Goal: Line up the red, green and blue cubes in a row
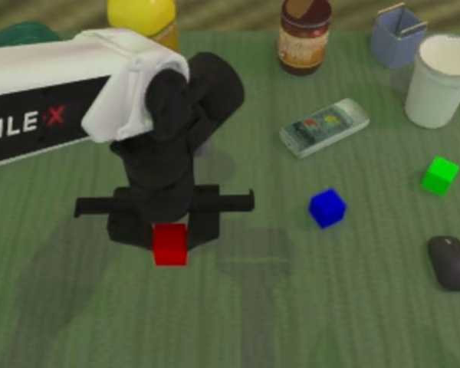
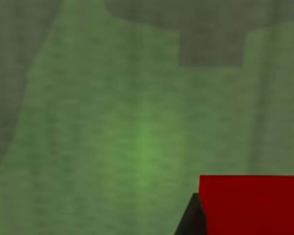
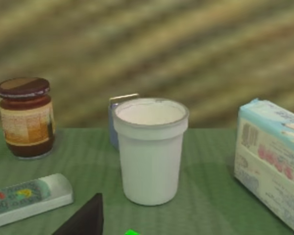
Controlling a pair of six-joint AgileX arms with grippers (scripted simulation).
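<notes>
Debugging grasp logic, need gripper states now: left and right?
Left gripper: closed on the red cube, mid-table, left of the blue cube.
Right gripper: not in the top view; its state cannot be told.

The left arm [image 1: 61, 84] is a boxy white shell with a black side panel carrying white lettering and a red X (only part of the wording shows). A rounded matte-black wrist leads to the left gripper [image 1: 169, 238], black, with a flat crossbar. A dark finger [image 2: 191, 218] edges its wrist view.
</notes>
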